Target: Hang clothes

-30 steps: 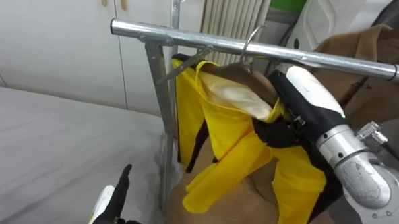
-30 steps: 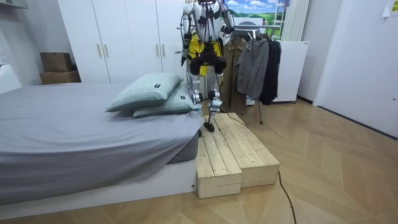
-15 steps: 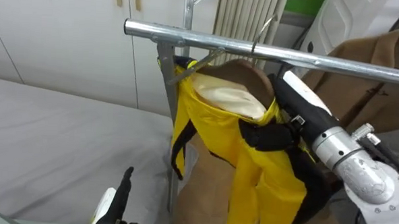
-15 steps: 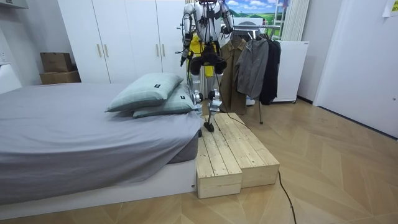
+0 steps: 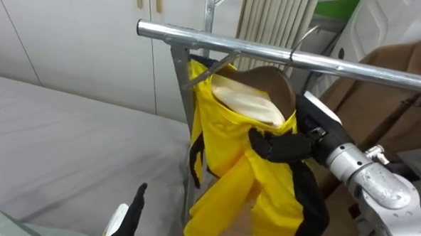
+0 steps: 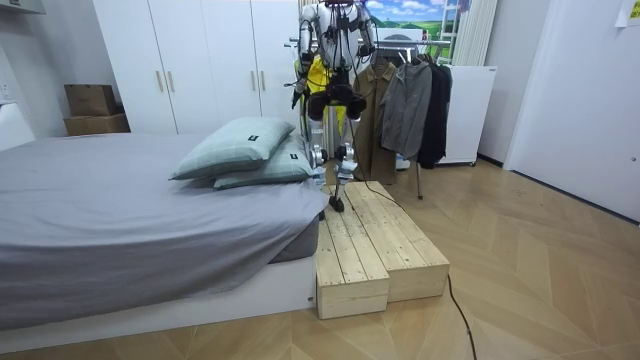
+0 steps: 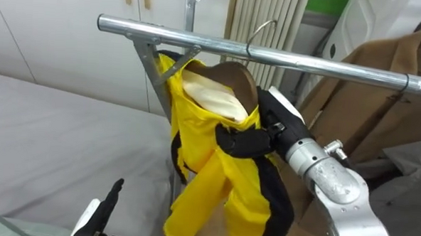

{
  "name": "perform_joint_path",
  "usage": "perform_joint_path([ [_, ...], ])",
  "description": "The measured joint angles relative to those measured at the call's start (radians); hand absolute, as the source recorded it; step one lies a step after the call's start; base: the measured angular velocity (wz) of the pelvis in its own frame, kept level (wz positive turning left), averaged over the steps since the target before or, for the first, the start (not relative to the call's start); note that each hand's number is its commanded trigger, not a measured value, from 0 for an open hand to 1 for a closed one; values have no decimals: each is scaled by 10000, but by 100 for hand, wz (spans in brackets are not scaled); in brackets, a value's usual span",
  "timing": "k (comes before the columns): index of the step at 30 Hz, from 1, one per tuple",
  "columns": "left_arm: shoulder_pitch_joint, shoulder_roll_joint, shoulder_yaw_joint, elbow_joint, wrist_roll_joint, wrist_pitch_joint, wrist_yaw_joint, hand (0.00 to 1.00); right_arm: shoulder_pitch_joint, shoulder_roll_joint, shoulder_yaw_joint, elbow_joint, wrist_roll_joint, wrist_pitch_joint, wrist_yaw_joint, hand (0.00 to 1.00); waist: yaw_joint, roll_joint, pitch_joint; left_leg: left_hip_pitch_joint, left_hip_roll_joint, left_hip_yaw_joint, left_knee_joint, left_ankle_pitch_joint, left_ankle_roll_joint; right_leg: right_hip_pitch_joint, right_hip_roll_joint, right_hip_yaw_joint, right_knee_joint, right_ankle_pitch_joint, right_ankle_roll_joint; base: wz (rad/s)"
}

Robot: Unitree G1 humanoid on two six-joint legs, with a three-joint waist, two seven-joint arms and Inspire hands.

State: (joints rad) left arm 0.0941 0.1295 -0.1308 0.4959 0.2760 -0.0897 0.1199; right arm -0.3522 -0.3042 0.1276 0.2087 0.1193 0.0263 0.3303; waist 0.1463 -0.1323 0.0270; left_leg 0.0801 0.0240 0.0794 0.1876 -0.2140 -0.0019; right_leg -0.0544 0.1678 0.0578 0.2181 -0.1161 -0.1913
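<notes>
A yellow jacket (image 5: pixel 231 140) with black trim and a pale lining hangs on a hanger. The hanger's wire hook (image 5: pixel 304 37) sits over the metal rail (image 5: pixel 214 41) of a clothes rack. My right hand (image 5: pixel 284 145) reaches in from the right, its black fingers curled on the jacket's shoulder just below the collar. My left hand (image 5: pixel 132 213) is low at the bottom left, fingers straight, holding nothing. In the room view I stand on a wooden platform (image 6: pixel 385 245) facing the rack, with the yellow jacket (image 6: pixel 318 72) in front of my chest.
A brown coat (image 5: pixel 394 76) hangs on the same rail to the right. The rack's upright post (image 5: pixel 186 103) stands just left of the jacket. The grey bed (image 5: pixel 60 147) lies to the left, with white wardrobe doors (image 5: pixel 72 26) behind it. More dark clothes (image 6: pixel 410 105) hang further along.
The view has shifted a little. My right forearm has dropped lower below the rail, and the jacket's lower part has swung while the hook stays over the rail.
</notes>
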Motion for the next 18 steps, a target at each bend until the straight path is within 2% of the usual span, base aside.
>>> perform_joint_path([
  [4,23,-9,2,-4,7,140,-236,0,-303,51,0,224,84,0,0,100,26,20,0,0,8,-28,1,24,-38,18,3,-31,-1,-9,-18,3],
  [10,-12,-106,41,-37,6,302,-513,0,-363,55,1,574,862,6,4,100,28,182,-5,7,12,-27,-5,28,-43,16,4,-48,0,-11,-20,0],
  [12,-44,-134,99,-53,8,484,-633,0,-366,56,1,843,1128,104,14,100,22,217,-8,22,13,-26,-5,28,-43,28,0,-63,15,-11,-21,0],
  [18,-52,-212,87,-53,28,720,-702,0,-380,61,1,2109,1918,282,11,100,-18,265,-4,18,12,-27,-20,31,-47,28,-15,-138,15,-10,-23,2],
])
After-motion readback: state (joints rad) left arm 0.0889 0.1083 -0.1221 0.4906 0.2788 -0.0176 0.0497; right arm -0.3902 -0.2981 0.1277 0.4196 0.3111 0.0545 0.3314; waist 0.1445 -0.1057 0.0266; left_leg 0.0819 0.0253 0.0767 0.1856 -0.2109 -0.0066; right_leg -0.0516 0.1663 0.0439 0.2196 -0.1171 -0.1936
